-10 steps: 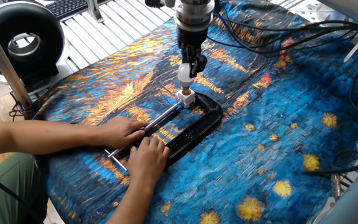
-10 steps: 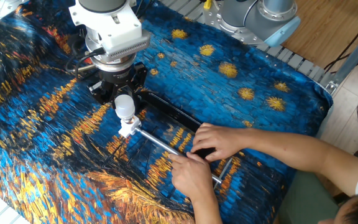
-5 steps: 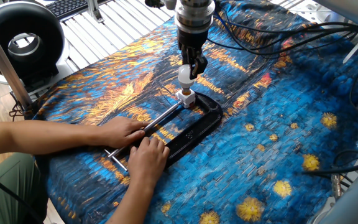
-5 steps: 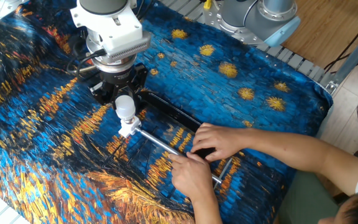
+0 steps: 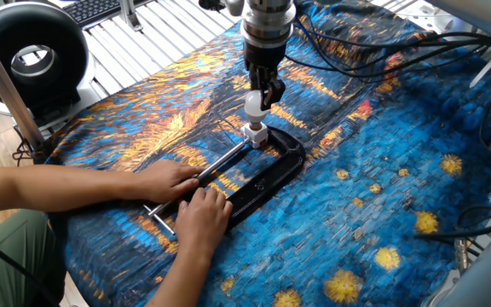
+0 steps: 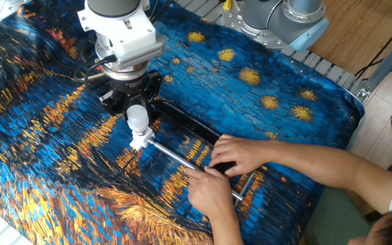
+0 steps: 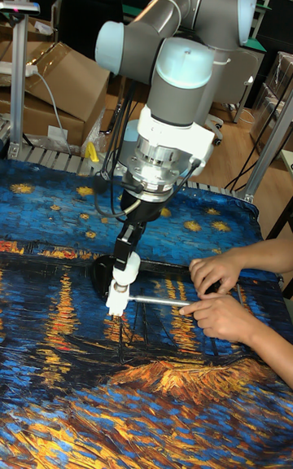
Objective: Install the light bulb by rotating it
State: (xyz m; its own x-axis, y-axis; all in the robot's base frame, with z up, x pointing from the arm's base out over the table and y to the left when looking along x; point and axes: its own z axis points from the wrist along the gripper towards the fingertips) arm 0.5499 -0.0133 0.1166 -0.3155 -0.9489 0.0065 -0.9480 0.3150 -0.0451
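over the socket base (image 5: 255, 134) | gripper (image 5: 257, 100) jaws apparently clasp light bulb (image 5: 252, 104) | bulb upright

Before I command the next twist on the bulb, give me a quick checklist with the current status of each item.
1. Gripper jaws closed on the light bulb: ok.
2. Bulb neck sitting in the white socket base: ok; how far it is threaded: cannot tell.
3. Bulb upright over the socket: ok in the tall view.
4. Socket held in the black C-clamp: ok.
5. Person's hands steadying the clamp, apart from the gripper: ok.
6. Cables free to follow the wrist: cannot tell.
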